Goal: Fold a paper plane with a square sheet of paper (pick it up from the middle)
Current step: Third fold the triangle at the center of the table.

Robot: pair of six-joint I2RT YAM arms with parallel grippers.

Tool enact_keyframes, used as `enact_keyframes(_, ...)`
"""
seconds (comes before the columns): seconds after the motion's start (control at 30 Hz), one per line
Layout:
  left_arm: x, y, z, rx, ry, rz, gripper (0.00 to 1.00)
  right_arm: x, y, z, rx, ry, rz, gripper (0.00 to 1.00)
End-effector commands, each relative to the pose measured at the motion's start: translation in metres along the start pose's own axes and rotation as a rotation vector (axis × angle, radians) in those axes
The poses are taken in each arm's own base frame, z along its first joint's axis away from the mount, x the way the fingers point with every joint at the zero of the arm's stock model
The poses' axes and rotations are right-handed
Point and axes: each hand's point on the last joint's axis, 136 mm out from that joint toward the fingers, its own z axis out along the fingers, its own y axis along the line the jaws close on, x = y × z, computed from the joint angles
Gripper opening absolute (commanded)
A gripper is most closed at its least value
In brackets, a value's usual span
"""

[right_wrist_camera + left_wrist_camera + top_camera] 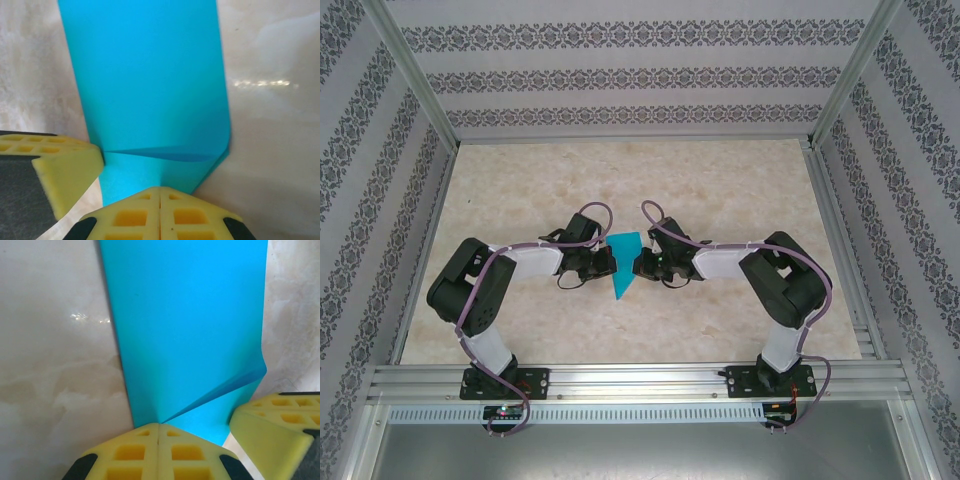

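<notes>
The cyan-blue paper (623, 264), folded to a point, is clamped by the left gripper (158, 432) and the right gripper (160, 194); wrist views crop its far end.

Tally from my console.

- Cyan paper sheet (624, 268): one, a single piece.
- Arms: two, the left arm (480, 290) and the right arm (785, 285).
- Claws: two. The left claw (606, 262) is at the sheet's 9 o'clock and the right claw (642, 264) at its 3 o'clock.
- Yellow pads (135, 452): two per claw, four in all. My left wrist view gives two of its own plus one from the other claw.
- Counter (720, 180): one.
- Patterned walls (620, 80): three.
</notes>
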Motion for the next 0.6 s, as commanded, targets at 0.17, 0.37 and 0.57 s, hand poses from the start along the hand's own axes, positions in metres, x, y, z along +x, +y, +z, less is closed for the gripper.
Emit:
enact_keyframes(0.17,0.013,0.021,0.001,-0.096,0.044,0.024,0.1,-0.007,-0.012,0.005,0.038,-0.045,0.117,0.07)
enact_keyframes(0.37,0.007,-0.011,-0.022,0.03,-0.017,0.065,0.35,-0.006,-0.017,0.002,0.052,-0.067,0.18,0.08)
enact_keyframes(0.57,0.024,-0.022,-0.034,0.083,-0.027,0.083,0.43,-0.006,-0.018,0.0,0.062,-0.074,0.214,0.08)
